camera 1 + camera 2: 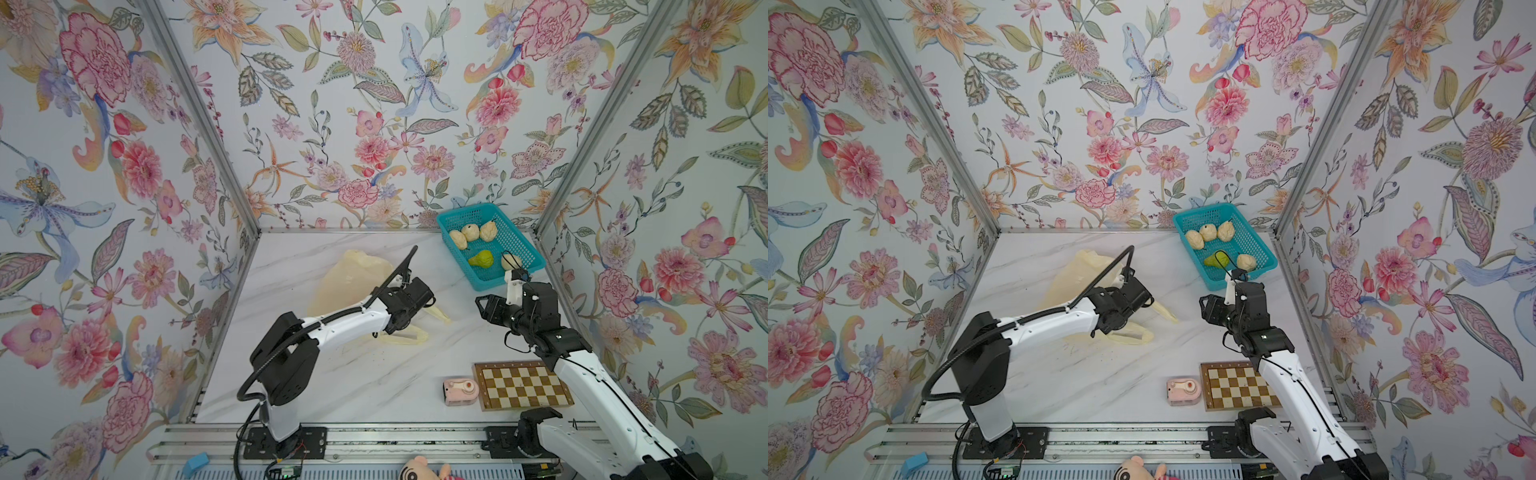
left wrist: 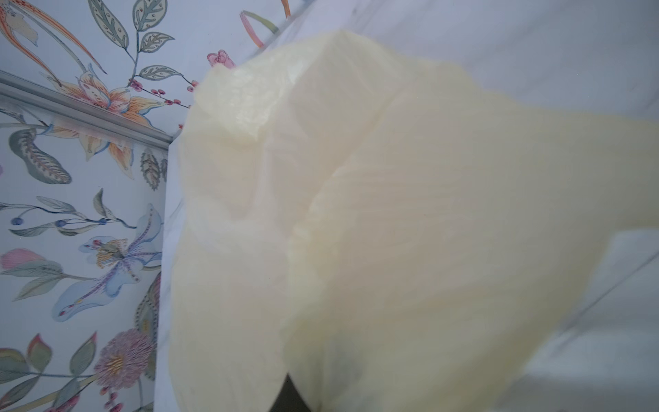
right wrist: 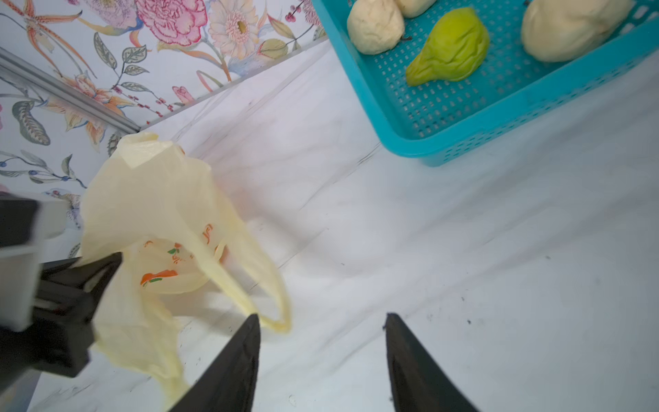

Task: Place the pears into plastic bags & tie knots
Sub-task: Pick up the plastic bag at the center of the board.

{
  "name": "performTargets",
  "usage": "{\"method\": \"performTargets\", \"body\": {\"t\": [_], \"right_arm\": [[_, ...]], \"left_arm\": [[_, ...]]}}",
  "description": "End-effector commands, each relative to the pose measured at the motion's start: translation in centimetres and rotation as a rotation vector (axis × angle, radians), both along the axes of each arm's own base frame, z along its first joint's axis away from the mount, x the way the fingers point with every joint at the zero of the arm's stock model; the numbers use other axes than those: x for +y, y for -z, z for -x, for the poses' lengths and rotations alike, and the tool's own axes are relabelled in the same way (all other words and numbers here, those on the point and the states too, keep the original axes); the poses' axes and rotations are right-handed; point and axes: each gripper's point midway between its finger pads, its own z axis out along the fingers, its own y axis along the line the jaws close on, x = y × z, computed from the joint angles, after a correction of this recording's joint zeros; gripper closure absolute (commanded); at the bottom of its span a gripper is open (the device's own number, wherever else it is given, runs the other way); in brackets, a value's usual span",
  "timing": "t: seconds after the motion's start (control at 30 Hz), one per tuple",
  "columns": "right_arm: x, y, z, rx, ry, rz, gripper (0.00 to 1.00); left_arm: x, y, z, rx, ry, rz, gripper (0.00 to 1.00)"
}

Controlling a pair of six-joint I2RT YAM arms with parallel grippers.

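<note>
Black left gripper (image 3: 101, 269) pinched the one plastic bag (image 3: 153, 199), long axis 10-to-4 o'clock in both top views, two handles (image 3: 231, 287) toward 4; right gripper (image 3: 321, 317) stood spread. Five pears (image 1: 470, 232), four cream, one green, lay in a basket (image 3: 517, 117) at 1 o'clock.

The plastic bag (image 3: 157, 199) is thin, translucent pale-yellow film, crinkled and faintly glossy, with orange prints. The basket (image 3: 463, 117) is teal moulded plastic, perforated all over, with a smooth rim. The cream pears (image 3: 376, 26) and the yellow-green pear (image 3: 451, 50) look matt and wrinkled. The table (image 1: 353, 374) has a smooth white marble-look top with a soft sheen and small dark specks. The chessboard (image 1: 521, 384) looks wooden, with a satin finish. The walls (image 1: 104, 166) carry matt floral paper between brushed metal frame bars (image 1: 199, 112). The arm shells (image 1: 345, 324) are glossy white plastic; the right gripper (image 3: 322, 317) has matt black fingers (image 3: 231, 367).
</note>
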Motion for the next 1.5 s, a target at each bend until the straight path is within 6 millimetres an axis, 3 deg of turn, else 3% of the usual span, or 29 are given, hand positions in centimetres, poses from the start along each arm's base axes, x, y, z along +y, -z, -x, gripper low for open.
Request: {"method": "performTargets", "body": {"t": [0.0,0.13,0.2,0.3,0.5,0.63,0.83,1.03,1.1,1.3,1.47], "right_arm": [[-2.4,0.5,0.7,0.03,0.102,0.032,0.41],[-1.9,0.0,0.8,0.037,0.1,-0.022,0.39],[-0.1,-0.1,0.7,0.051,0.034,-0.103,0.38],[4.2,-0.3,0.7,0.096,-0.108,-0.251,0.38],[13.9,-2.9,2.1,0.081,-0.362,-0.382,0.3],[17.3,-3.7,1.8,0.1,-0.378,-0.505,0.27],[18.4,-3.2,-0.4,0.217,-0.229,-0.608,0.24],[19.4,0.1,-0.5,0.406,-0.028,-0.633,0.22],[19.9,1.0,0.6,0.428,-0.011,-0.624,0.21],[16.3,2.5,1.7,0.377,0.105,-0.592,0.21],[17.0,3.7,3.7,0.43,0.07,-0.636,0.22]], "left_arm": [[0.0,-4.0,-1.2,-0.024,0.037,0.319,0.91],[1.2,-8.8,-1.8,-0.078,0.066,0.576,0.92],[1.8,-10.4,-2.0,-0.095,0.065,0.665,0.92],[2.3,-12.2,-2.0,-0.118,0.08,0.79,0.92],[1.5,-12.8,-1.7,-0.111,0.106,0.985,0.92],[0.7,-12.3,-1.4,-0.095,0.122,1.064,0.93],[0.8,-11.2,-0.9,-0.086,0.109,1.089,0.94],[1.1,-11.2,-0.8,-0.107,0.089,1.119,0.95],[1.4,-11.1,-0.8,-0.122,0.073,1.134,0.96],[2.1,-11.1,-0.9,-0.161,0.026,1.173,0.97],[2.4,-11.7,-1.2,-0.186,0.011,1.188,0.97]]}}
